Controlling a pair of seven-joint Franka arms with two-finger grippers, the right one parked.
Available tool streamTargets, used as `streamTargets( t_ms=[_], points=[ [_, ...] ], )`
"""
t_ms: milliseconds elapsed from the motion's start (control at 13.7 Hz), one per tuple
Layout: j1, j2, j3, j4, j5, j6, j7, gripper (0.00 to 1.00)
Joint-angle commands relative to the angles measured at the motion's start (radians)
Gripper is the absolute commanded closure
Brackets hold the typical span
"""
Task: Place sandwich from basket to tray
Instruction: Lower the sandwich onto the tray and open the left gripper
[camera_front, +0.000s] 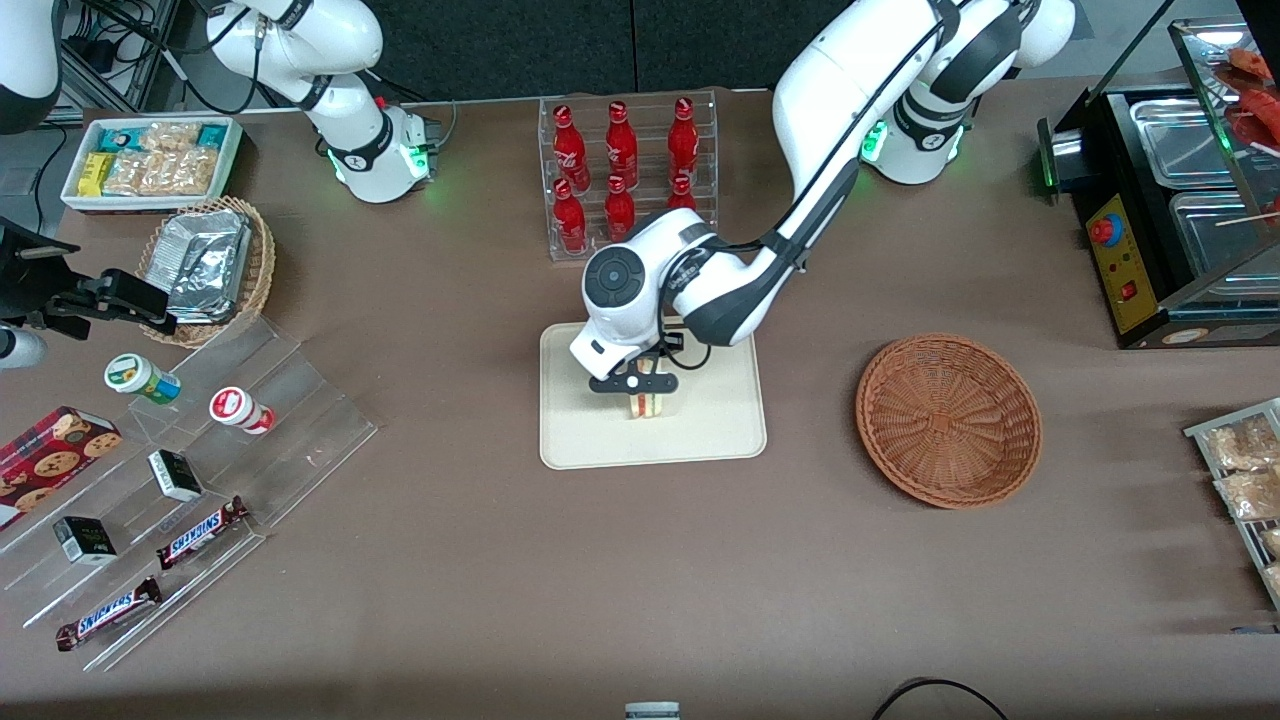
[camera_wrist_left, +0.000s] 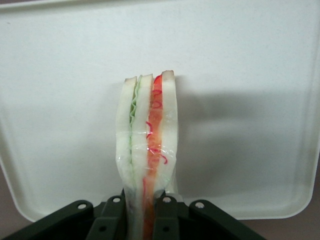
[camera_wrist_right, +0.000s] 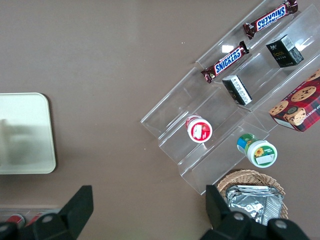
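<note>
The sandwich (camera_front: 651, 404) is a clear-wrapped wedge of pale bread with red and green filling layers (camera_wrist_left: 148, 135). It stands on edge over the middle of the cream tray (camera_front: 562, 440), and I cannot tell whether it touches the surface. My left gripper (camera_front: 647, 384) is straight above it and shut on it, with a black finger (camera_wrist_left: 113, 220) pressed against each bread face. The tray (camera_wrist_left: 250, 100) fills the wrist view under the sandwich. The reddish-brown wicker basket (camera_front: 948, 420) sits beside the tray toward the working arm's end, with nothing in it.
A clear rack of red bottles (camera_front: 628, 170) stands just farther from the camera than the tray. Toward the parked arm's end are a stepped acrylic display (camera_front: 190, 480) with snacks, a tan basket of foil packets (camera_front: 208, 268) and a white bin (camera_front: 150, 160). A food warmer (camera_front: 1180, 200) stands at the working arm's end.
</note>
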Motion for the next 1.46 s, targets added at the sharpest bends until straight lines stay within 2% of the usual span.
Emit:
streamTargets(
  t_ms=[0, 439, 512, 585, 659, 732, 951, 1171, 1390],
  points=[
    [-0.019, 0.015, 0.013, 0.026, 0.025, 0.001, -0.024, 1.0],
    [-0.016, 0.015, 0.015, -0.011, 0.076, 0.015, -0.088, 1.0],
    [-0.019, 0.015, 0.013, -0.014, 0.077, 0.032, -0.099, 0.89],
    [-0.019, 0.021, 0.015, -0.017, 0.077, 0.049, -0.102, 0.42],
    [-0.019, 0.023, 0.015, -0.015, 0.077, 0.049, -0.101, 0.06],
    [-0.019, 0.021, 0.013, -0.014, 0.076, 0.047, -0.101, 0.01],
    [-0.014, 0.004, 0.013, -0.011, 0.076, 0.027, -0.101, 0.01],
    [0.004, -0.136, 0.013, -0.011, 0.059, -0.17, -0.102, 0.01],
    [0.076, -0.258, 0.012, -0.02, 0.057, -0.275, -0.096, 0.01]
  ],
)
